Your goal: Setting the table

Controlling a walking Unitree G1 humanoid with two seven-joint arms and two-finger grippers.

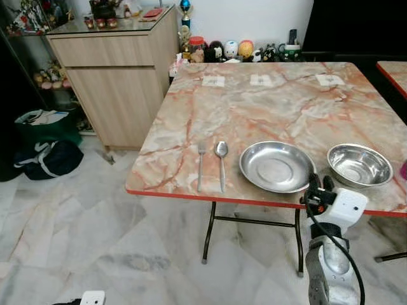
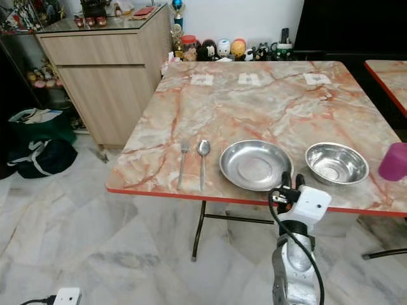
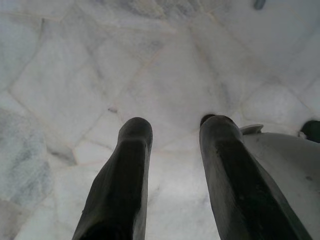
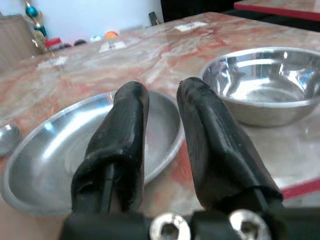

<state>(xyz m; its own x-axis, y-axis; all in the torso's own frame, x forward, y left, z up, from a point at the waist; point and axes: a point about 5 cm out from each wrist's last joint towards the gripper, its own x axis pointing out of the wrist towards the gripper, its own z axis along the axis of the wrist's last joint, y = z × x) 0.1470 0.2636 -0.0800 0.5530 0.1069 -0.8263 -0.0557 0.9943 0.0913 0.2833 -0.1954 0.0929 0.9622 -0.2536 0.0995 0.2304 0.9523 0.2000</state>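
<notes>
Wooden cabinet (image 1: 121,89) beside the table, dark bags (image 1: 48,159) on marble floor (image 1: 82,235), figurines (image 1: 229,49) against wall

Pink-veined marble-pattern square table (image 1: 267,101) carries, along its near edge from left to right: steel fork (image 1: 200,166), steel spoon (image 1: 221,162) just beside it, shallow round steel plate (image 1: 277,166), deeper round steel bowl (image 1: 359,165). Magenta plastic cup (image 2: 395,161) stands right of the bowl. Light wooden cabinet (image 1: 117,76) stands behind the table's far left corner. Dark bags (image 1: 46,145) lie on the floor left of the cabinet.
</notes>
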